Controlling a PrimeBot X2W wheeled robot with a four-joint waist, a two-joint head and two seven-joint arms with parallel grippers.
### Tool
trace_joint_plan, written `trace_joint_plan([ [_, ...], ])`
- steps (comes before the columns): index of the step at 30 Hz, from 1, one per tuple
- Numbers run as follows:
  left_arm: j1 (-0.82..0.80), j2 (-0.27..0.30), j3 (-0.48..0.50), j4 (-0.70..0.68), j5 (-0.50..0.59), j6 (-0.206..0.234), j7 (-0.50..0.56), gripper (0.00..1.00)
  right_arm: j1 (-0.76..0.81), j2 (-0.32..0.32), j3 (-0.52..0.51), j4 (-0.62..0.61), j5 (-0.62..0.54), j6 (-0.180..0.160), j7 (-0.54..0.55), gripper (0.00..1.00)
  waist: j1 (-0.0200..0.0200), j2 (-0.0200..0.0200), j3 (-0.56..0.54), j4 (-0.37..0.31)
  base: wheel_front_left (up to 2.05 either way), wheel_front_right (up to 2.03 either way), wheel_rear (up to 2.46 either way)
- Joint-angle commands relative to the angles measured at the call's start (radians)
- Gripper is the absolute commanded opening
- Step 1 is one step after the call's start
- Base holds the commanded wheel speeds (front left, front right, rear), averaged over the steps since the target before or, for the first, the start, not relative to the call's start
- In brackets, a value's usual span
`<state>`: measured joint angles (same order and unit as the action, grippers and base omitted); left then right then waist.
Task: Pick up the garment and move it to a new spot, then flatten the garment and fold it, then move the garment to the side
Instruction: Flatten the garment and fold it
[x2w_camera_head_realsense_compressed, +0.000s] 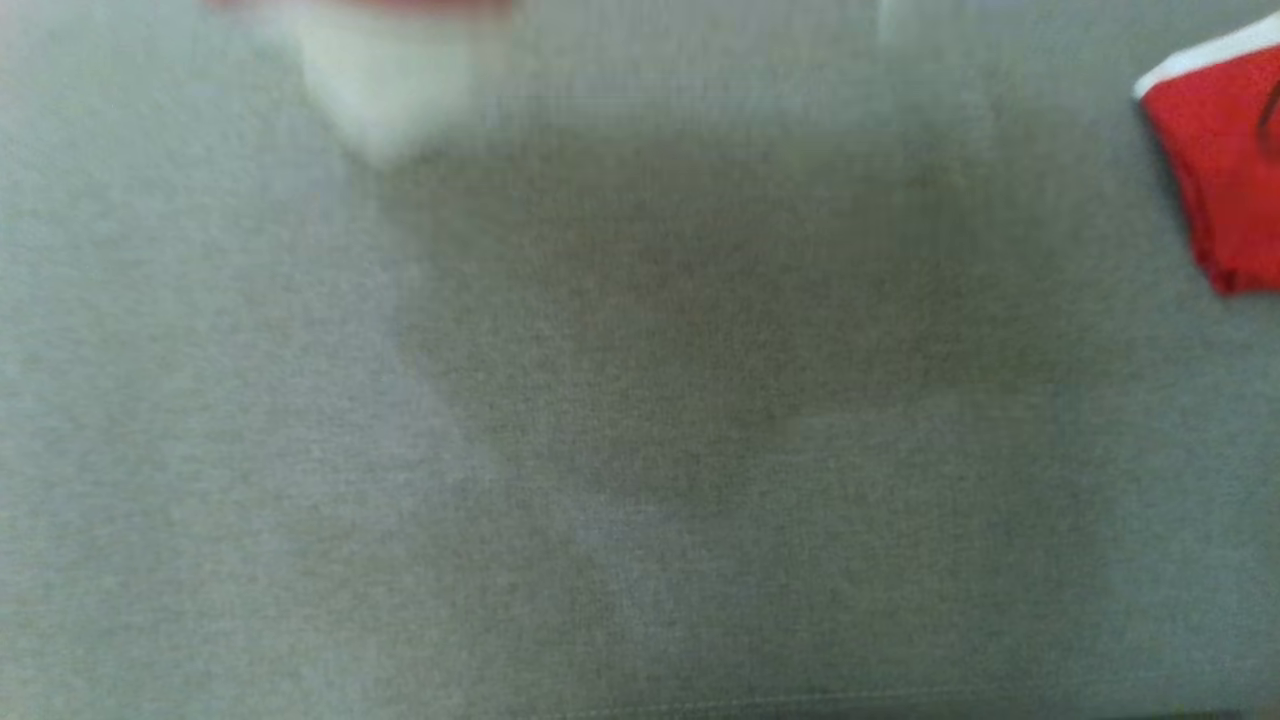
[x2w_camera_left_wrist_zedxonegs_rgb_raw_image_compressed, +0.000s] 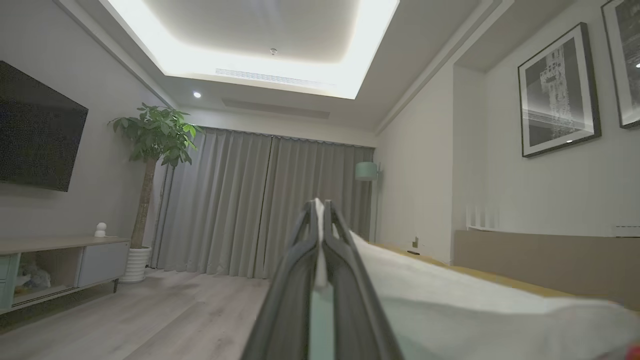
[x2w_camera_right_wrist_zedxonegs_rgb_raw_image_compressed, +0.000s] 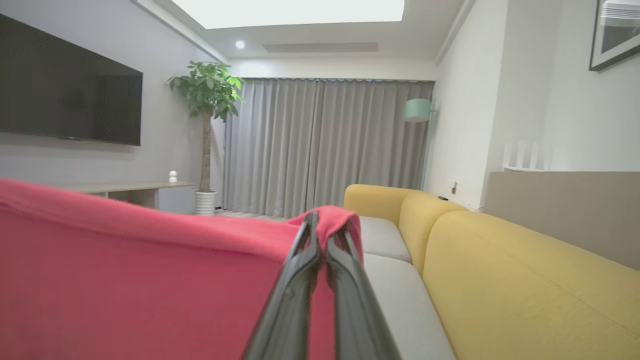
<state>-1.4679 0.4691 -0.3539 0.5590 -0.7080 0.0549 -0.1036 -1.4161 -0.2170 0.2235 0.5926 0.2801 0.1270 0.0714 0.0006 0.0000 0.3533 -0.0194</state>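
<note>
Garment (x2w_camera_right_wrist_zedxonegs_rgb_raw_image_compressed: 125, 275) is clamped in closed left hand (x2w_camera_left_wrist_zedxonegs_rgb_raw_image_compressed: 322, 206) and right hand (x2w_camera_right_wrist_zedxonegs_rgb_raw_image_compressed: 326, 227).

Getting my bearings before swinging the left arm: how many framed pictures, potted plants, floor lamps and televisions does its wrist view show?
Framed pictures: 2
Potted plant: 1
Floor lamp: 1
Television: 1
Total: 5

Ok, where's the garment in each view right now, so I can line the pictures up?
Head view: blurred; white and red part at the top edge, left of centre; the red, white-edged garment at the upper right edge is another piece.
Left wrist view: white part pinched in the left gripper, spreading to the lower right.
Right wrist view: red part over the right gripper, covering the lower left.
Shared landmark: potted plant, in both wrist views.
</note>
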Motion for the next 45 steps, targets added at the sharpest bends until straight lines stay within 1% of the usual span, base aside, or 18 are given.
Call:
trace_joint_plan([
  [1, -0.045, 0.039, 0.026, -0.008, 0.012, -0.005, -0.013, 0.00, -0.021, 0.023, -0.002, -0.006, -0.009, 0.004, -0.022, 0.00, -0.0006, 0.0000, 0.057, -0.006, 0.00, 0.00, 0.00],
  [3, -0.113, 0.023, 0.019, 0.074, 0.031, -0.025, -0.064, 0.00, -0.081, 0.038, -0.005, 0.102, -0.032, 0.004, -0.099, 0.00, -0.0006, 0.0000, 0.059, -0.004, 0.00, 0.00, 0.00],
  [6, -0.173, -0.010, 0.009, 0.170, 0.041, -0.062, -0.112, 0.00, -0.129, 0.048, -0.005, 0.229, -0.054, 0.004, -0.198, 0.00, -0.0006, 0.0000, 0.058, 0.007, 0.00, 0.00, 0.00],
  [10, -0.152, -0.060, -0.023, 0.261, 0.048, -0.125, -0.141, 0.00, -0.112, 0.041, 0.019, 0.361, -0.054, 0.004, -0.267, 0.00, -0.0006, 0.0000, 0.045, 0.031, 0.00, 0.00, 0.00],
  [12, -0.109, -0.085, -0.043, 0.293, 0.051, -0.146, -0.148, 0.00, -0.083, 0.038, 0.020, 0.413, -0.028, 0.004, -0.281, 0.00, -0.0006, 0.0000, 0.038, 0.044, 0.00, 0.00, 0.00],
  [16, 0.034, -0.121, -0.083, 0.320, 0.054, -0.172, -0.155, 0.00, 0.025, 0.029, 0.078, 0.494, 0.011, 0.004, -0.287, 0.00, -0.0006, 0.0000, 0.009, 0.069, 0.00, 0.00, 0.00],
  [19, 0.161, -0.130, -0.121, 0.316, 0.063, -0.180, -0.157, 0.00, 0.116, 0.017, 0.143, 0.536, 0.041, 0.004, -0.263, 0.00, -0.0006, 0.0000, -0.019, 0.087, 0.00, 0.00, 0.00],
  [22, 0.304, -0.126, -0.146, 0.278, 0.061, -0.184, -0.158, 0.00, 0.217, 0.003, 0.226, 0.558, 0.073, 0.004, -0.218, 0.00, -0.0006, 0.0000, -0.058, 0.100, 0.00, 0.00, 0.00],
  [27, 0.541, -0.094, -0.224, 0.170, 0.027, -0.185, -0.152, 0.00, 0.372, -0.043, 0.361, 0.536, 0.161, 0.004, -0.114, 0.00, -0.0006, 0.0000, -0.135, 0.118, 0.00, 0.00, 0.00],
  [33, 0.748, 0.004, -0.326, 0.034, -0.020, -0.185, -0.062, 0.00, 0.501, -0.135, 0.495, 0.449, 0.298, 0.004, 0.006, 0.00, -0.0006, 0.0000, -0.224, 0.131, 0.00, 0.00, 0.00],
  [37, 0.844, 0.070, -0.359, -0.066, -0.038, -0.185, -0.010, 0.00, 0.561, -0.195, 0.570, 0.388, 0.381, 0.004, 0.073, 0.00, -0.0006, 0.0000, -0.276, 0.134, 0.00, 0.00, 0.00],
  [44, 0.992, 0.167, -0.374, -0.266, -0.063, -0.130, 0.067, 0.00, 0.648, -0.279, 0.683, 0.268, 0.532, 0.004, 0.201, 0.00, -0.0006, 0.0000, -0.339, 0.119, 0.00, 0.00, 0.00],
  [45, 0.992, 0.167, -0.374, -0.266, -0.063, -0.130, 0.067, 0.00, 0.648, -0.279, 0.683, 0.268, 0.532, 0.004, 0.201, 0.00, -0.0006, 0.0000, -0.339, 0.119, 0.00, 0.00, 0.00],
])
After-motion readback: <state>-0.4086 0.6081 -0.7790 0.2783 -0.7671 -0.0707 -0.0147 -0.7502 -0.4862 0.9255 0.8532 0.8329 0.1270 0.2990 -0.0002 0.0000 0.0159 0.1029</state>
